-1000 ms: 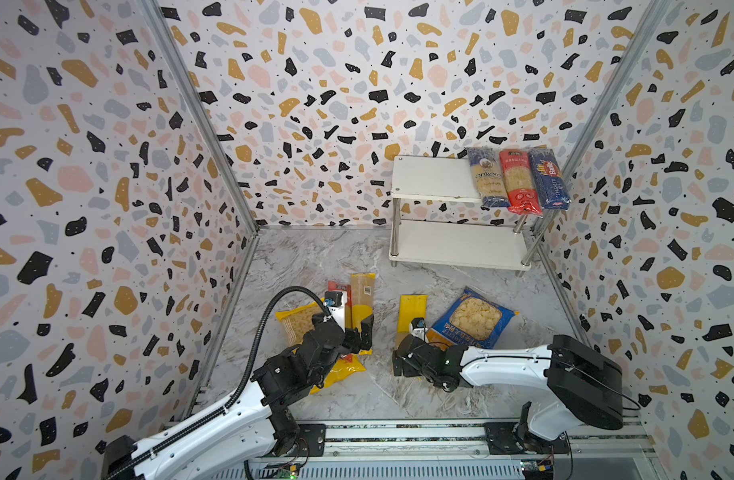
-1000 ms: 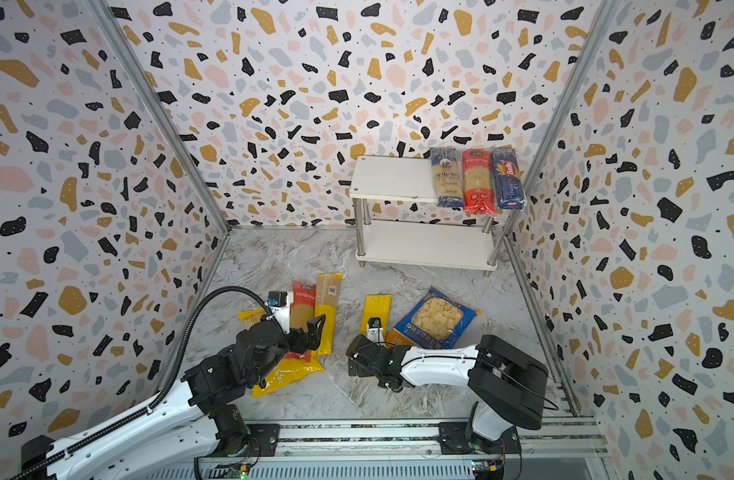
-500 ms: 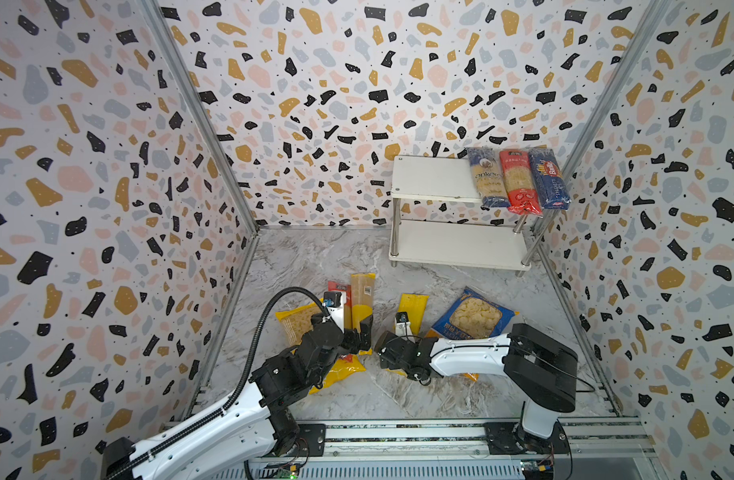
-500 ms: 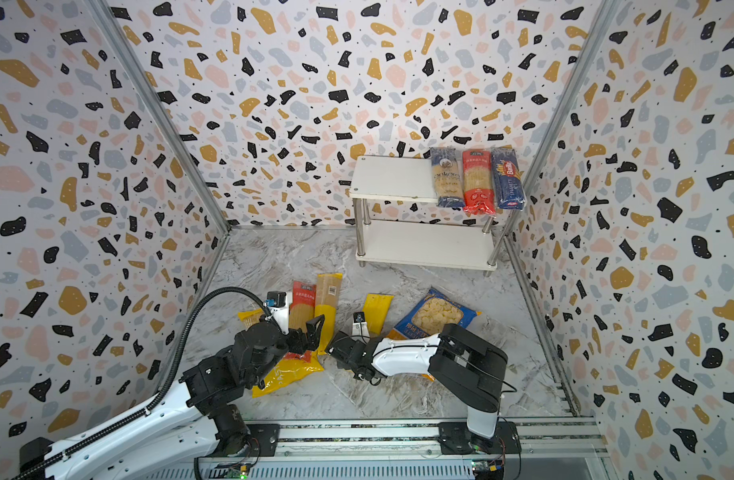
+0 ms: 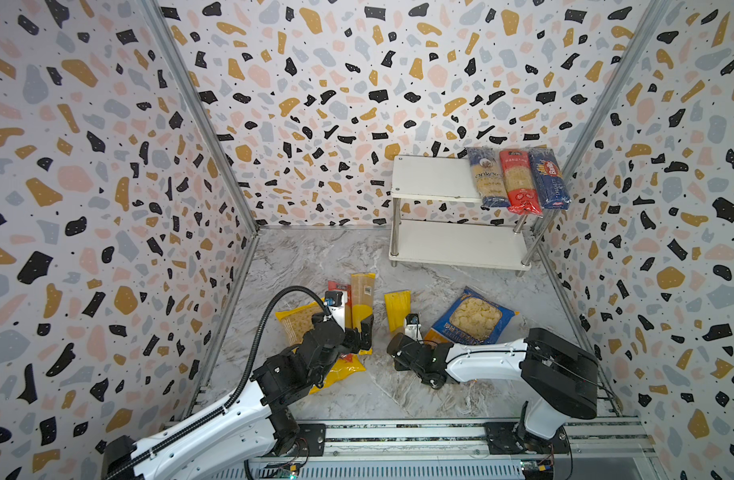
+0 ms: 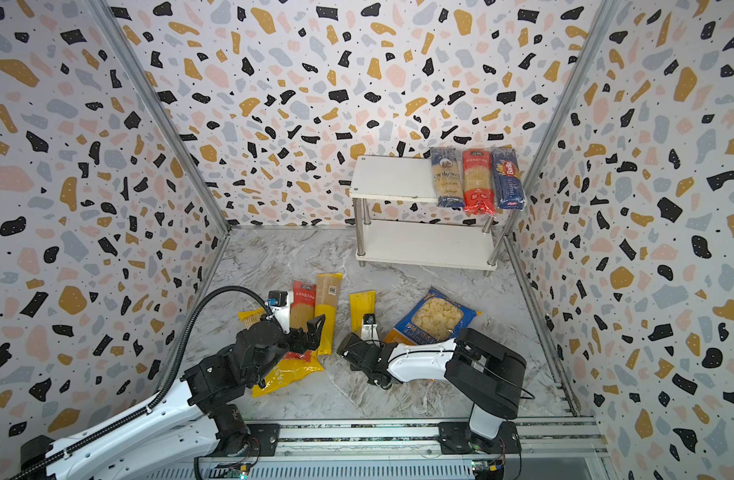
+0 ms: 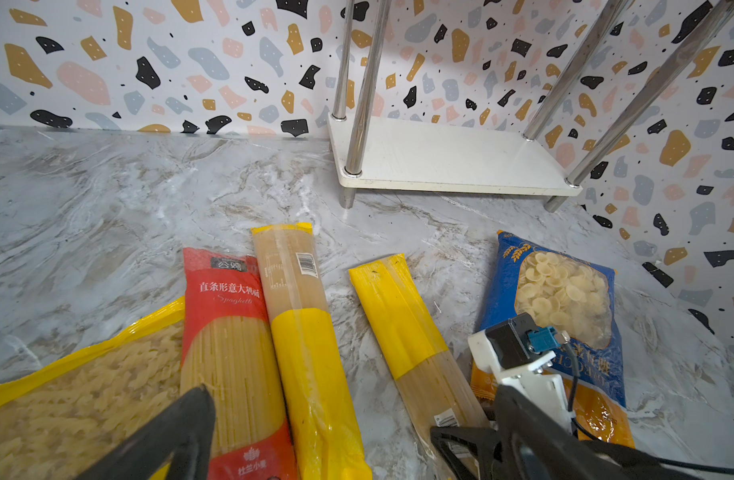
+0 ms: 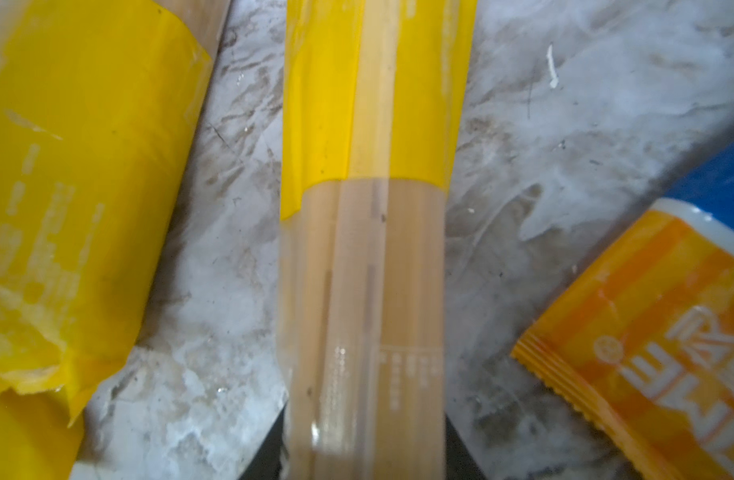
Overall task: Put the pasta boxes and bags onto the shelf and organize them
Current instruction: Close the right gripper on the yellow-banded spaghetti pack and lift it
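Pasta in the right fingers [image 8: 457, 461]: one yellow spaghetti pack [image 8: 365, 249], clamped at its near end, lying at 6 o'clock on the bench [image 5: 315, 257]. The left fingers [image 7: 178, 432] gape wide and empty over the 7 o'clock cluster. The bench carries five packets: that pack, a second yellow pack [image 7: 307, 332], one red pack [image 7: 228, 332], a yellow bag [image 7: 86, 386] and a blue-orange bag [image 7: 556, 299]. Three spaghetti packs [image 5: 517, 180] lie on the top board of the shelf [image 5: 431, 178] at 1 o'clock.
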Robot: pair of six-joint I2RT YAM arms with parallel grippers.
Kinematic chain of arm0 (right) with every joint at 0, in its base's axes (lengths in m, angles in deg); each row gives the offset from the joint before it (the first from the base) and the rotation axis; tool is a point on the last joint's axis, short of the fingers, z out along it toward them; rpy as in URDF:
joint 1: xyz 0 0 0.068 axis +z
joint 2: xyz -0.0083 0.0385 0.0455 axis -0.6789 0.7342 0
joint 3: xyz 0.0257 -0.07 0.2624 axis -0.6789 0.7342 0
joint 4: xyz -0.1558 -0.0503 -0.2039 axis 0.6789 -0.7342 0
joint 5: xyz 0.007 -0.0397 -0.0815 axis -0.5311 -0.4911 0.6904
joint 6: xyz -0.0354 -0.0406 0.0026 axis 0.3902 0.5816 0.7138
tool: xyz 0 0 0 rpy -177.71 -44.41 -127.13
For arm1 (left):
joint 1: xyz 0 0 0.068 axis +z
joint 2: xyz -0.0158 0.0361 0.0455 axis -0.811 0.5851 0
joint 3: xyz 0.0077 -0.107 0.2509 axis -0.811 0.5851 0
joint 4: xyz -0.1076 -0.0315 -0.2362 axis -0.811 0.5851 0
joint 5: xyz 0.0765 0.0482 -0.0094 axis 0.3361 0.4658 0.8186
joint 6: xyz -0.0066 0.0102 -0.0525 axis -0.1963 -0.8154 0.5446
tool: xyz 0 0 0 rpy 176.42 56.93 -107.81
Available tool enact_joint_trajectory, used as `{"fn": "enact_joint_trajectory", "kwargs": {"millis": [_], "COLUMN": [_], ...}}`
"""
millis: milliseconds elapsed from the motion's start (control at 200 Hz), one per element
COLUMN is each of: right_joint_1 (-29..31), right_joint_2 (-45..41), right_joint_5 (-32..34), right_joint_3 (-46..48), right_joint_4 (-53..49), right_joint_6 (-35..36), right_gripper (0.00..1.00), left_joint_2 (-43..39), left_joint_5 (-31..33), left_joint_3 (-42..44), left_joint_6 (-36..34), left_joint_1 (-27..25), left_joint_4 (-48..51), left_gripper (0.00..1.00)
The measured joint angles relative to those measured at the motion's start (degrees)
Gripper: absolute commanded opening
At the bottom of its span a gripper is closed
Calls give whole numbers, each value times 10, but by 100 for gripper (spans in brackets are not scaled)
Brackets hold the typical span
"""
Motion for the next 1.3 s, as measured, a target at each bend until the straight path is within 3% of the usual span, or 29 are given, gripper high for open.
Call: {"fn": "enact_joint_trajectory", "kwargs": {"millis": [185, 531, 791, 1036, 1301], "right_joint_1": [-9, -81, -102, -121, -129], "right_joint_2": [-49, -212, -341, -436, -426], "right_joint_5": [-36, -183, -233, -239, -155], "right_joint_3": [31, 142, 146, 75, -127], "right_joint_4": [-13, 17, -47, -137, -259], "right_joint_6": [33, 75, 116, 163, 257], "right_gripper": [0, 0, 0, 0, 0], "left_joint_2": [2, 8, 30, 44, 43], "left_joint_5": [0, 4, 11, 24, 39], "left_joint_3": [0, -12, -21, -56, -71], "left_joint_6": [0, 1, 1, -8, -14], "left_joint_1": [0, 0, 0, 0, 0], "left_joint_4": [0, 7, 7, 14, 13], "left_gripper": [100, 99, 100, 99, 99]}}
